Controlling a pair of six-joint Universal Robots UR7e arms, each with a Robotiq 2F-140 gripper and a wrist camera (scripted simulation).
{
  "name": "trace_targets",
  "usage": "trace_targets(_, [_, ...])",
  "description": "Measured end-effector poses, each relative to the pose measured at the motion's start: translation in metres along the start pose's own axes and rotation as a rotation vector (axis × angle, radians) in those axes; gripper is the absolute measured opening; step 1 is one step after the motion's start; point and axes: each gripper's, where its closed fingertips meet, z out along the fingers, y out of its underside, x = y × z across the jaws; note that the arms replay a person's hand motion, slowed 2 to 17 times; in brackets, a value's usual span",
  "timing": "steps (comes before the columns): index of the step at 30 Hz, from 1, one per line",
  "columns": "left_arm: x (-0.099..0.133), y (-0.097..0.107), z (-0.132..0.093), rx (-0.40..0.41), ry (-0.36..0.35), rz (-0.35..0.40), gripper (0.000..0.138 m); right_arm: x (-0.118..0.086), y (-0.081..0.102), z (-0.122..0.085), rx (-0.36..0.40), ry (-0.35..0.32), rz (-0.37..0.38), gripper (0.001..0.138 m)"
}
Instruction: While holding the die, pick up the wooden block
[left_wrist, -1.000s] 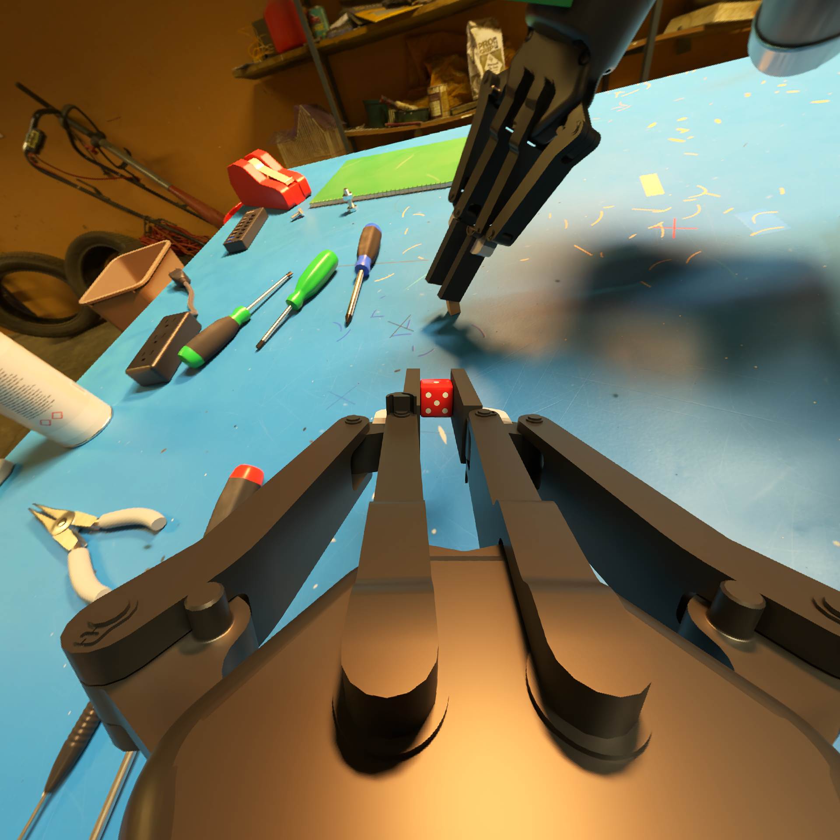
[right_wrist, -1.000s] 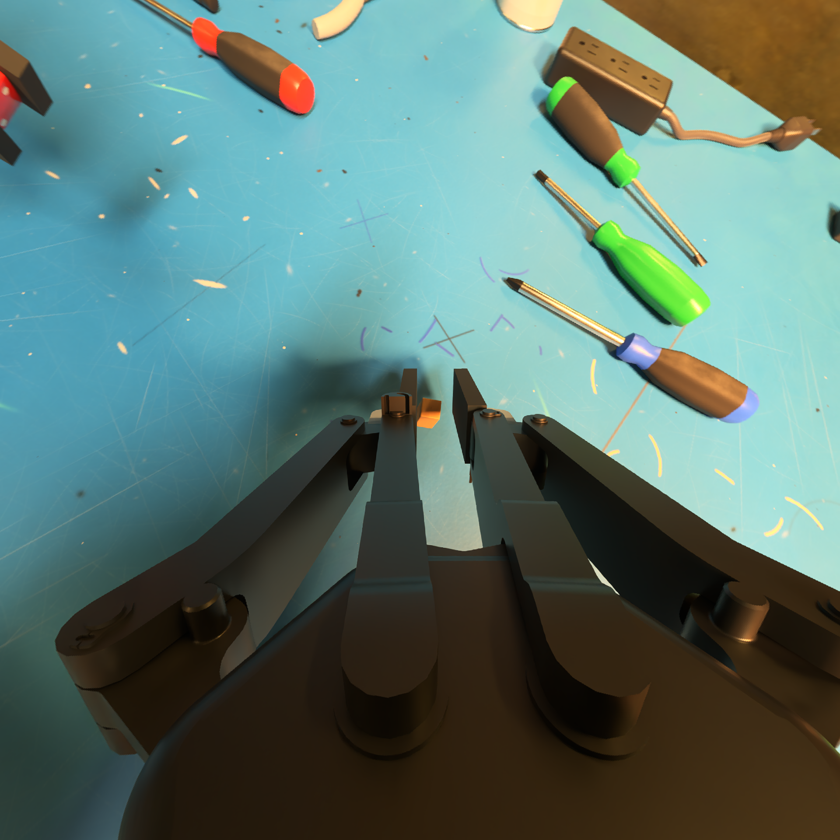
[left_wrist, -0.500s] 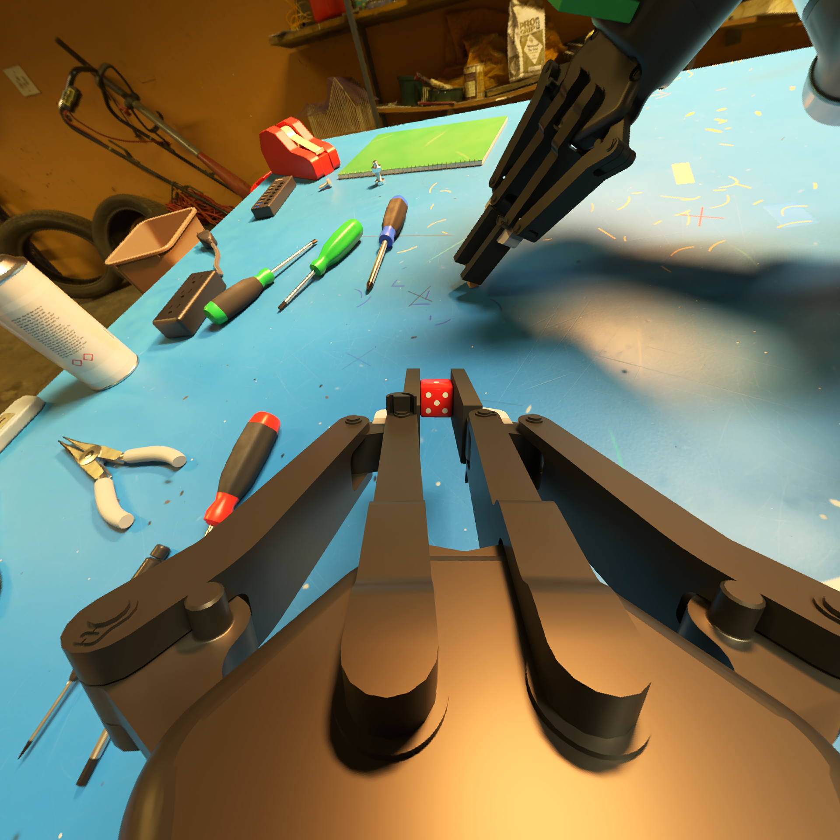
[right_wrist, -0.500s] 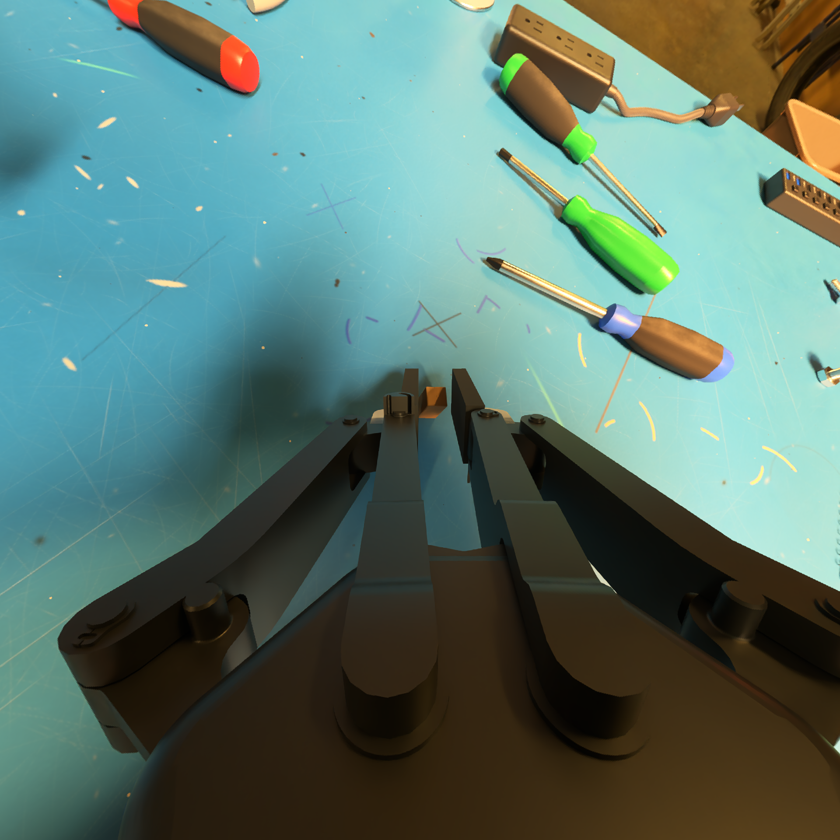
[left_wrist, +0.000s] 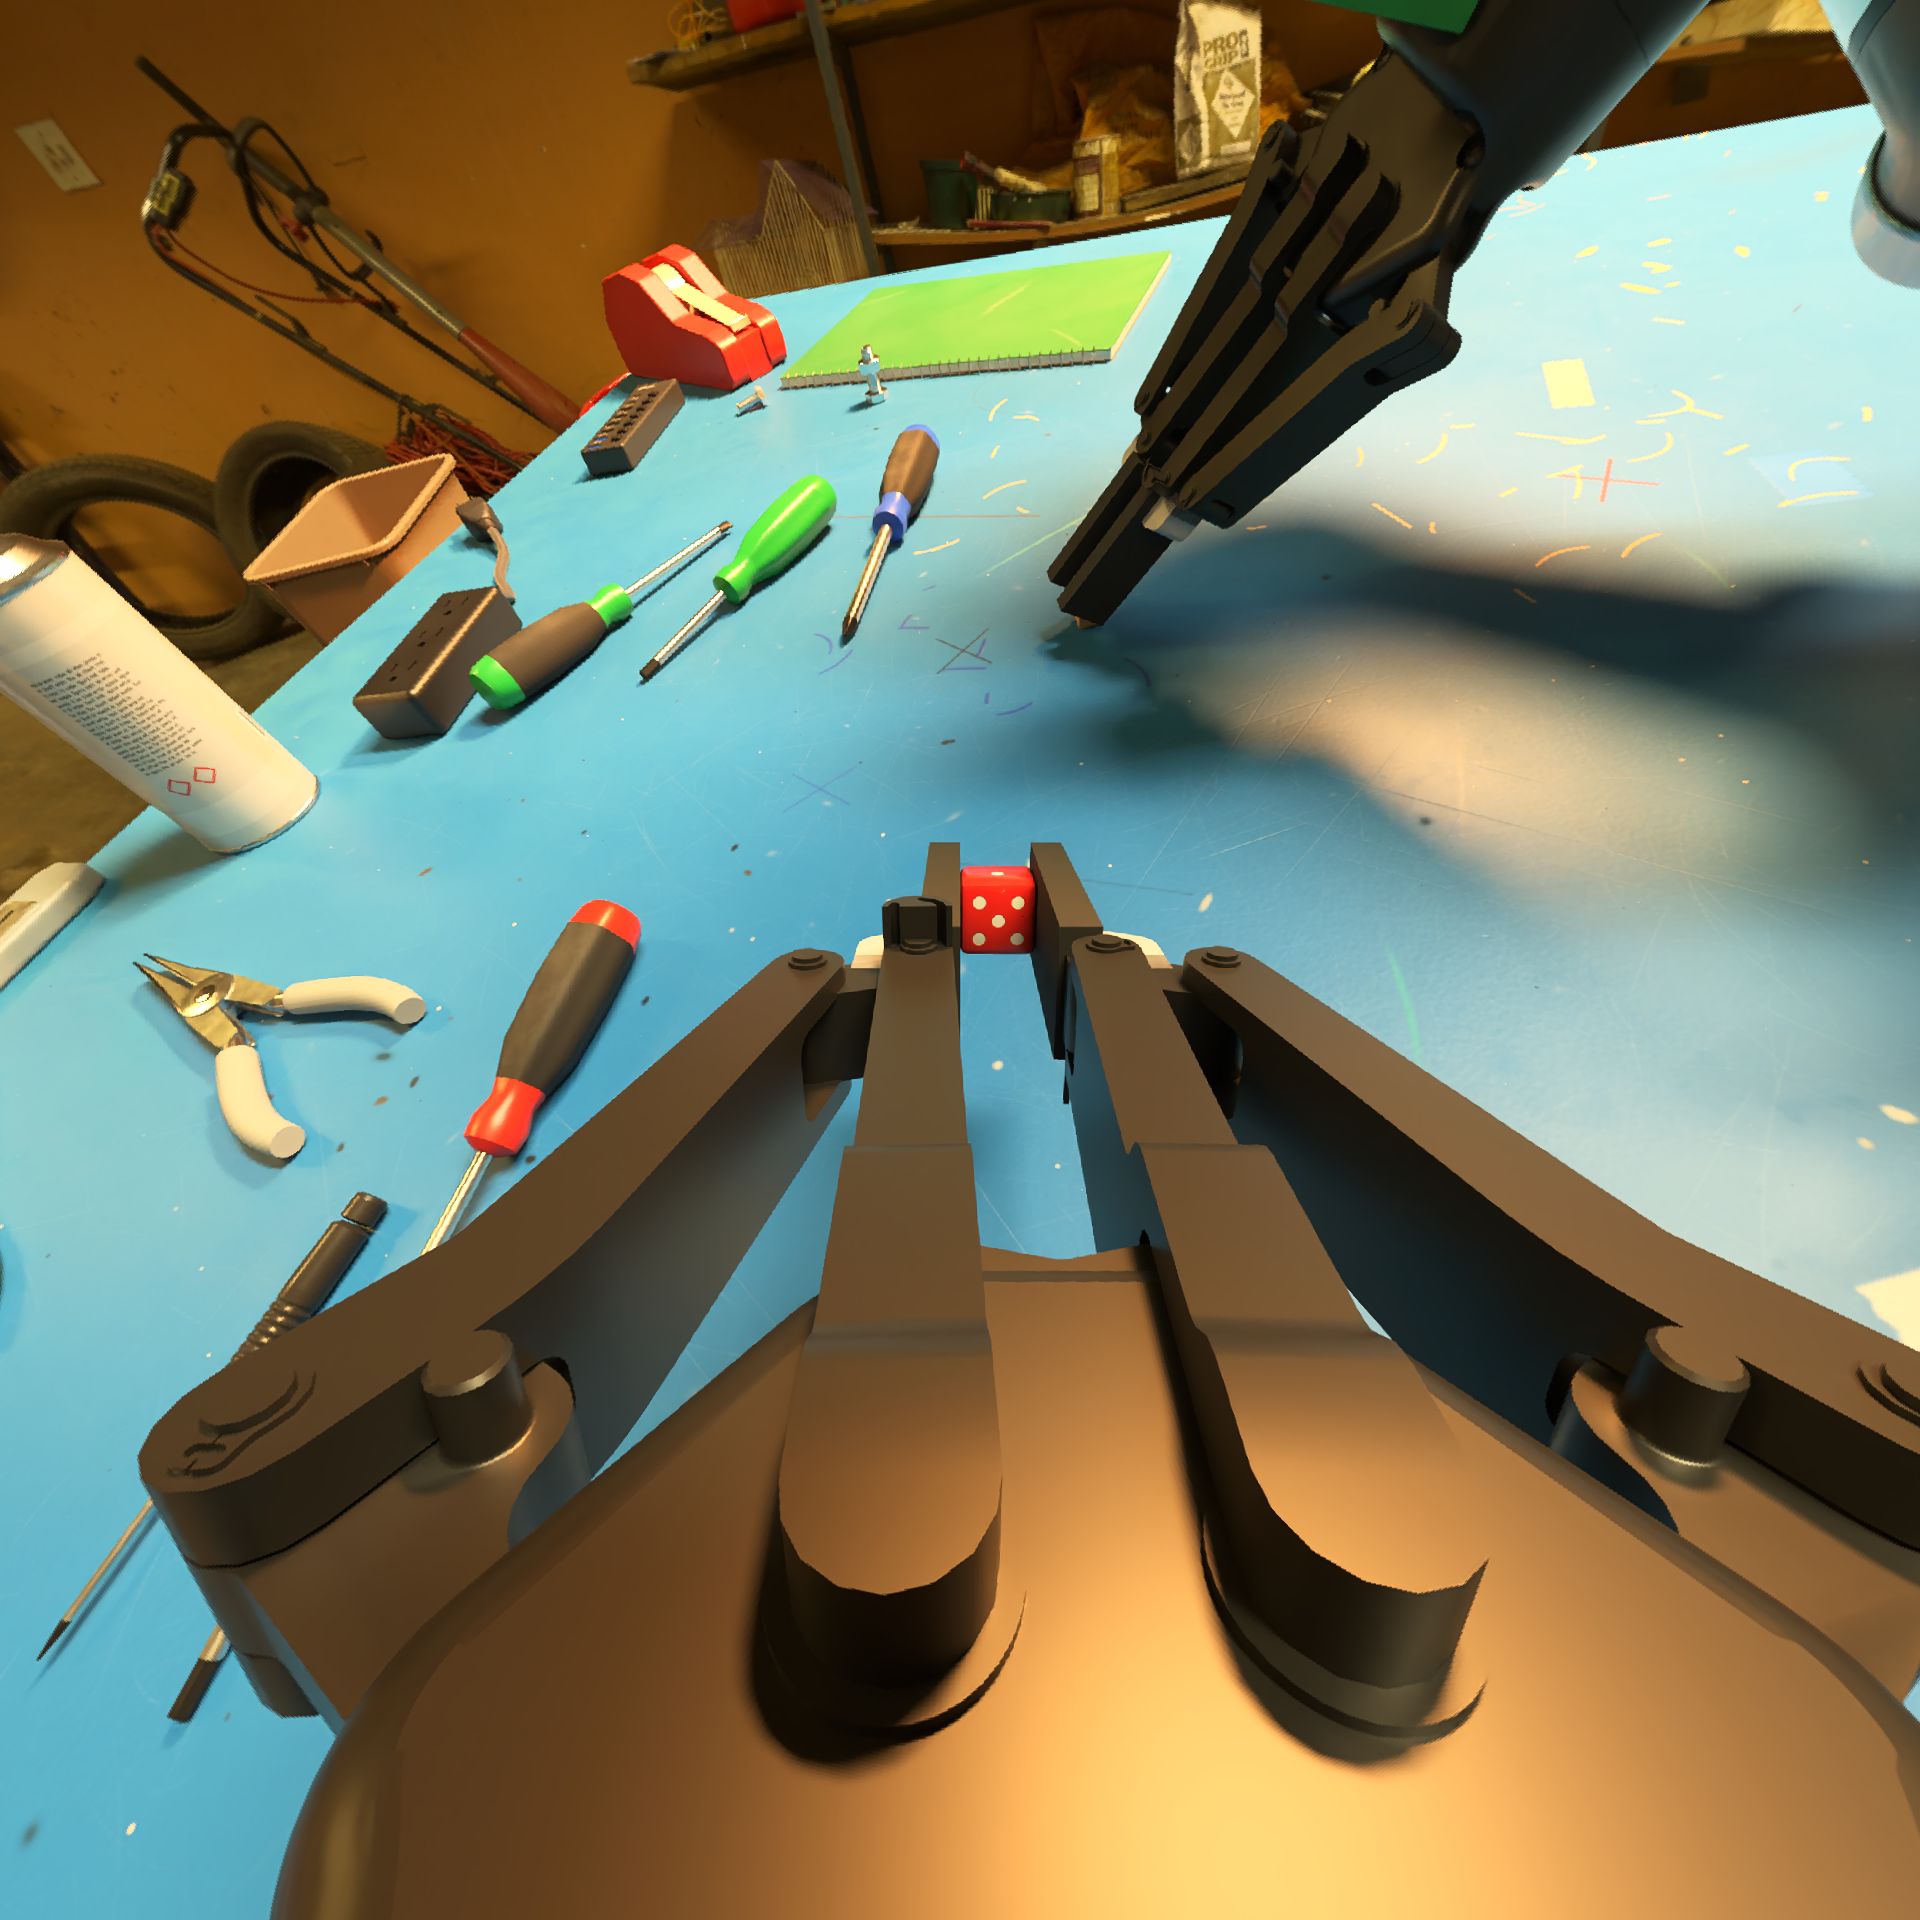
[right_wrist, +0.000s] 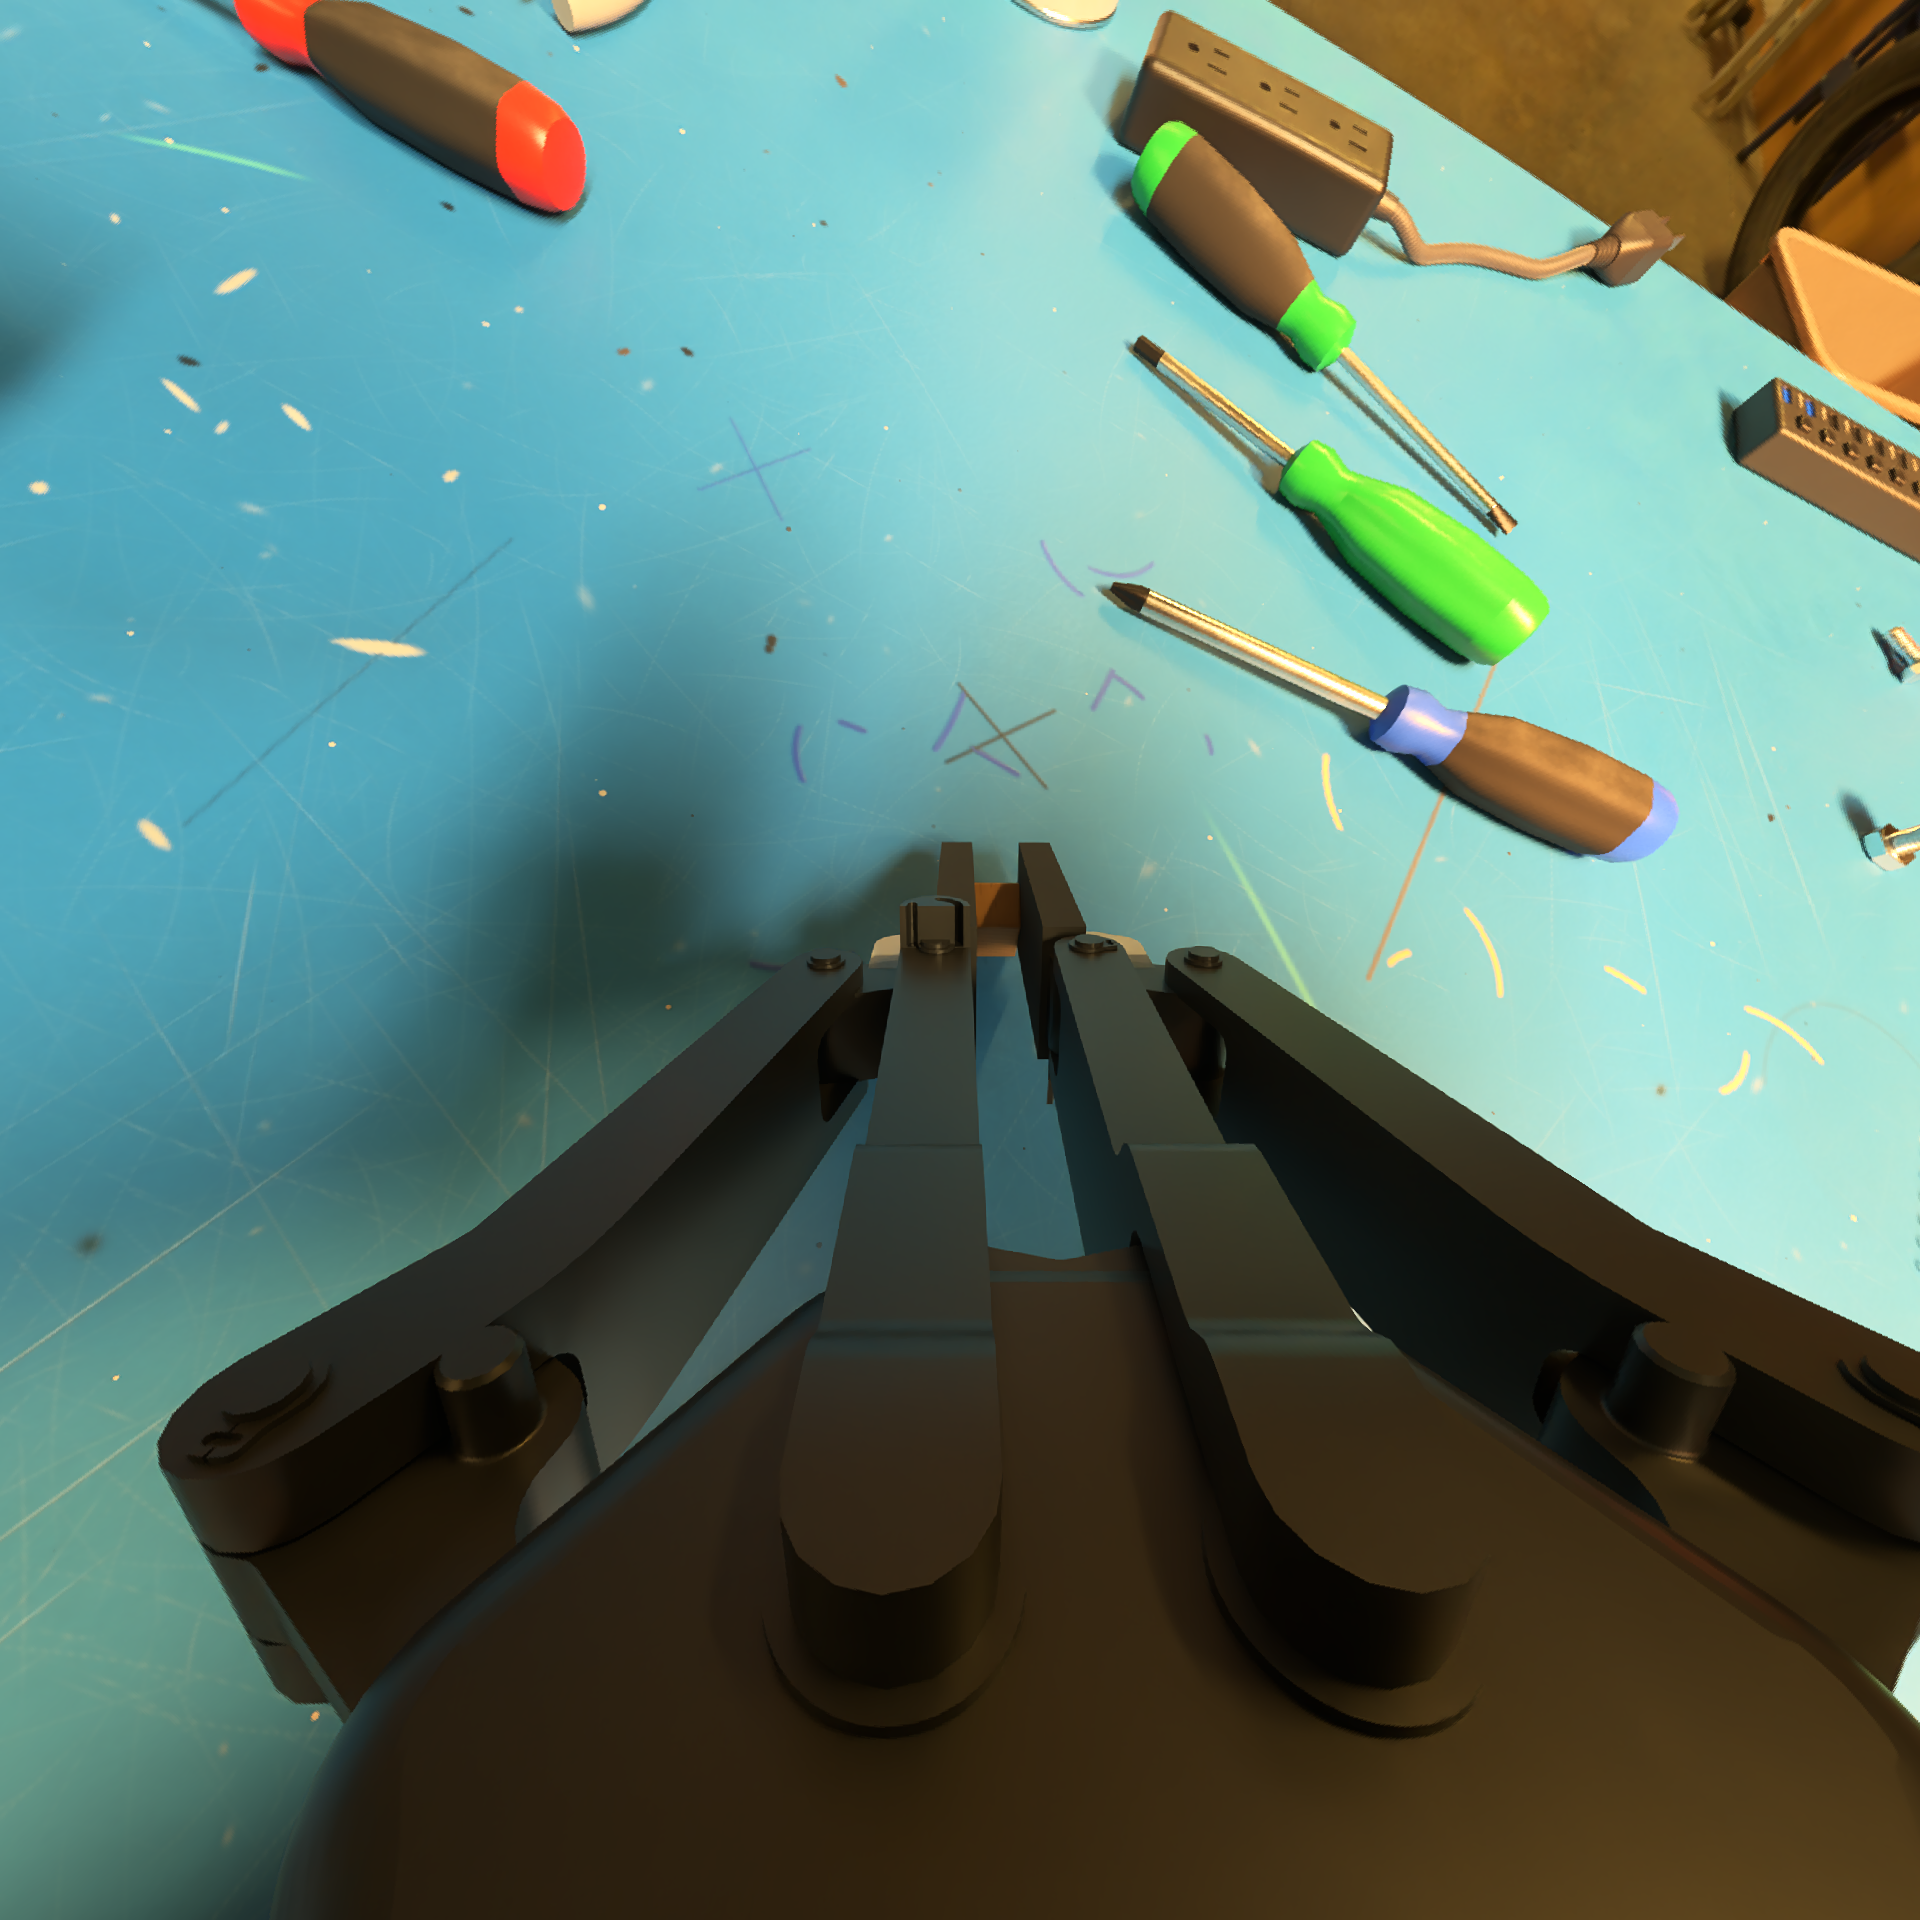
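My left gripper (left_wrist: 995, 883) is shut on a red die (left_wrist: 997, 910) with white dots and holds it above the blue table (left_wrist: 1455, 987). My right gripper (right_wrist: 995, 883) is shut on a small wooden block (right_wrist: 997, 906), only a brown sliver of which shows between the fingers. In the left wrist view the right gripper (left_wrist: 1081, 608) reaches down from the upper right, its tips close to the table; a bit of the block (left_wrist: 1086, 623) shows at its tip.
Left of the right gripper lie a blue-handled screwdriver (right_wrist: 1517, 774), a green one (right_wrist: 1413, 551) and a green-and-grey one (right_wrist: 1236, 234), beside a power strip (right_wrist: 1257, 125). A red-and-black screwdriver (left_wrist: 551, 1029), pliers (left_wrist: 249, 1029), a white can (left_wrist: 135, 696), green notebook (left_wrist: 977, 312) and red tape dispenser (left_wrist: 686, 322) sit along the left.
My left gripper has drawn back and up with the die, so more of the table shows. My right gripper has closed further on the wooden block and shifted a little.
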Motion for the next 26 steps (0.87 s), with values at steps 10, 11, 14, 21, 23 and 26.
trace_targets(10, [0.002, 0.001, 0.001, 0.006, 0.011, 0.012, 0.018, -0.011, -0.005, -0.01, 0.06, -0.093, 0.003, 0.012])
trace_targets(11, [0.002, 0.002, 0.001, 0.006, 0.01, 0.013, 0.018, -0.013, -0.006, -0.012, 0.069, -0.109, 0.007, 0.012])
trace_targets(14, [0.001, 0.003, 0.002, 0.002, 0.006, 0.018, 0.018, -0.019, -0.01, -0.018, 0.099, -0.165, 0.025, 0.012])
trace_targets(21, [-0.007, 0.014, 0.002, -0.042, -0.03, 0.023, 0.018, -0.033, -0.025, -0.037, 0.197, -0.296, 0.09, 0.012])
trace_targets(23, [-0.013, 0.02, 0.001, -0.064, -0.054, 0.021, 0.018, -0.037, -0.029, -0.042, 0.224, -0.33, 0.114, 0.012])
trace_targets(26, [-0.021, 0.03, -0.001, -0.103, -0.094, 0.012, 0.018, -0.045, -0.036, -0.05, 0.259, -0.39, 0.147, 0.012])
